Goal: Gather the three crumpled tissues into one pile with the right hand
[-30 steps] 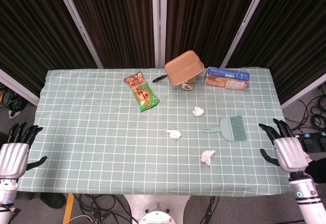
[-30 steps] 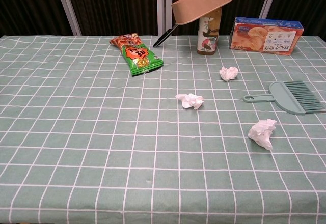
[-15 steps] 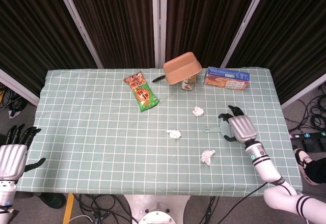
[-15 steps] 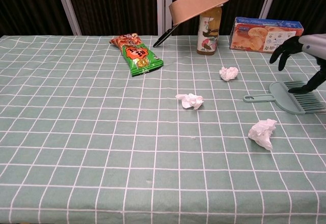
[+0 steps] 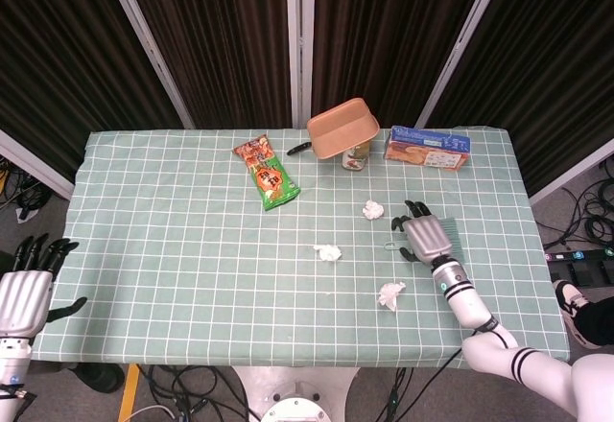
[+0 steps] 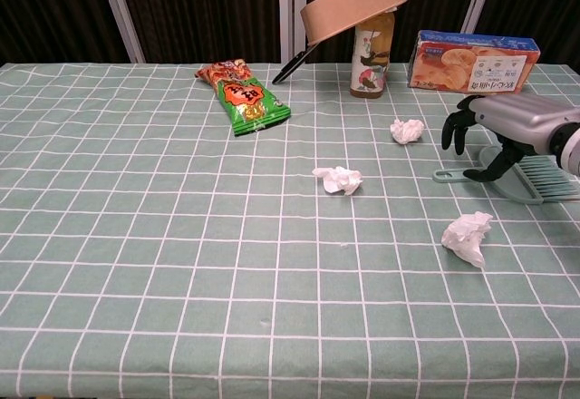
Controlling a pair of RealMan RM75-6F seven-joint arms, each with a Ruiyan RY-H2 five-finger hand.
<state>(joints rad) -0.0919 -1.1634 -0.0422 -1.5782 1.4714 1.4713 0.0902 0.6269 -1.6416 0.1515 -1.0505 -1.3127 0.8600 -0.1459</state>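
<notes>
Three white crumpled tissues (image 6: 407, 131) (image 6: 338, 180) (image 6: 468, 236) lie well apart on the green checked tablecloth (image 6: 136, 236). The silver right hand (image 6: 489, 136), fingers spread and empty, hovers low over the teal dustpan brush (image 6: 521, 174), by its handle.

1. Your right hand (image 5: 423, 237) has a silver-grey metal back and black fingers (image 6: 456, 130).
2. Its wrist is a grey cuff with a black band and a small teal mark; a white forearm with black rings follows.
3. Your left hand (image 5: 24, 286) has the same silver back, black fingers and a light grey wrist.
</notes>
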